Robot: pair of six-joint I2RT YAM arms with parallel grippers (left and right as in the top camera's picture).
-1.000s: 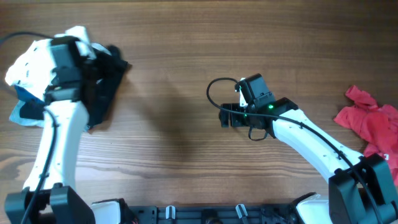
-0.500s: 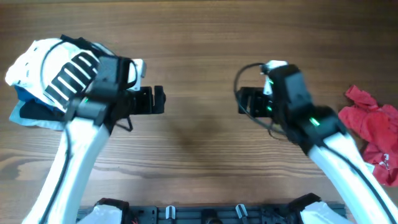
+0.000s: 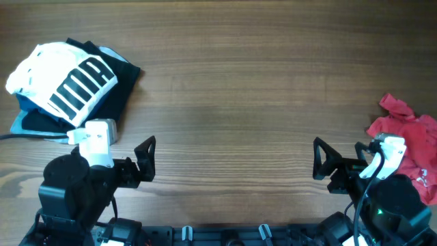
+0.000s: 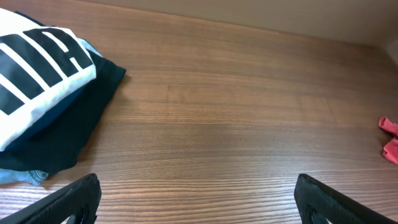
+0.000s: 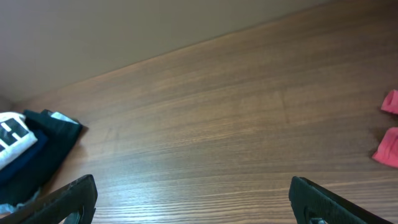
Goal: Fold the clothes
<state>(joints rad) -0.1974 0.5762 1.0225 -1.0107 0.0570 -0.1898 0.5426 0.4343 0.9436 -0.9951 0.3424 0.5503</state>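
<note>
Overhead: white T-shirt (image 3: 65, 78) atop black garment (image 3: 123, 87); left tool (image 4: 196, 202), right tool (image 5: 202, 199) agape.

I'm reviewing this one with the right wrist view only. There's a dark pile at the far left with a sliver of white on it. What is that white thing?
Observer: From overhead it is a white T-shirt with bold black striped letters, bundled on top of a black garment.
Operator: Anything under the black one?
Observer: Yes, blue fabric peeks out on the left side, beneath both.
Operator: And the red scraps at my right edge?
Observer: They belong to one crumpled red garment, not folded, lying at the right end of the table.
</note>
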